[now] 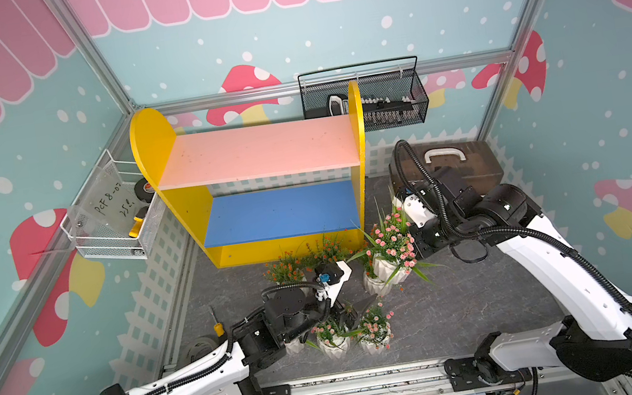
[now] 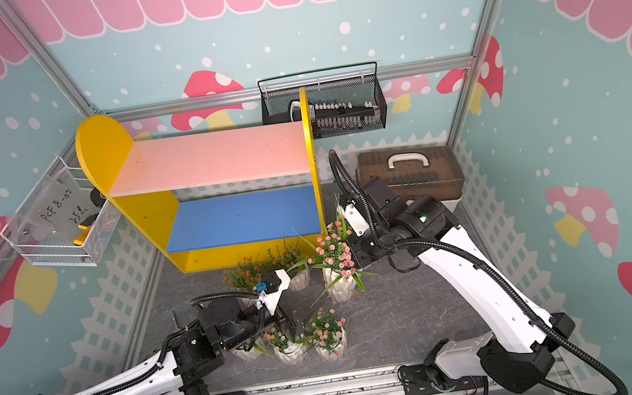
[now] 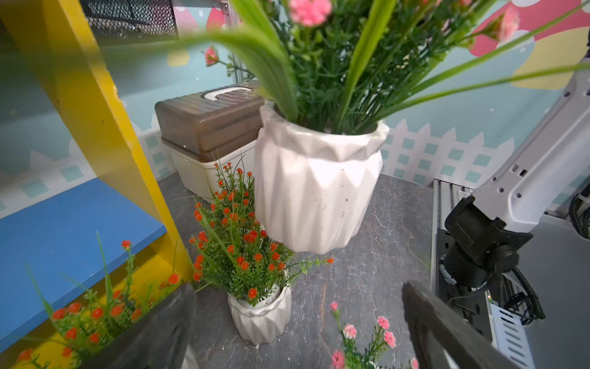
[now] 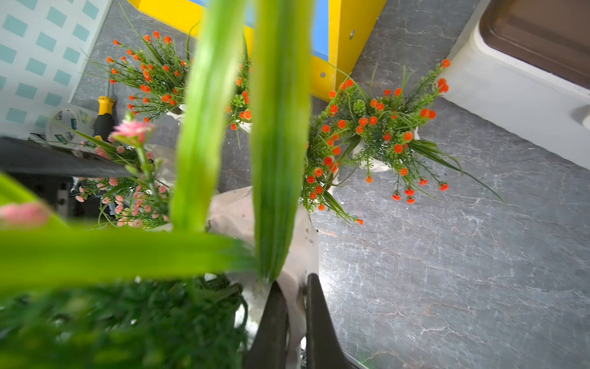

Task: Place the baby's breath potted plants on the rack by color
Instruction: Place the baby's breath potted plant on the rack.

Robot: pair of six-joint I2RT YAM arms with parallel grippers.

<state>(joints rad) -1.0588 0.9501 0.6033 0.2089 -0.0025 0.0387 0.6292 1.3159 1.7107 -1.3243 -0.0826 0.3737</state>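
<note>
Pink-blossom plant [image 3: 316, 191] hangs above table [image 3: 376, 255], rim pinched by right tool [image 4: 292, 319].

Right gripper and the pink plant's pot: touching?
Touching. The right wrist view shows the right gripper shut on the rim of the pink plant's pot, the white wall pinched between its fingers.

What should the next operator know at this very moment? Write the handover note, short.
Right gripper: shut on the pot rim of a pink plant, held clear of the table.
Left gripper: open, empty, above the other pink plants at the front.
Orange plants: on the table in front of the rack.
Done: nothing shelved; pink board and blue board are bare.
Left: every plant, one colour per board.
</note>
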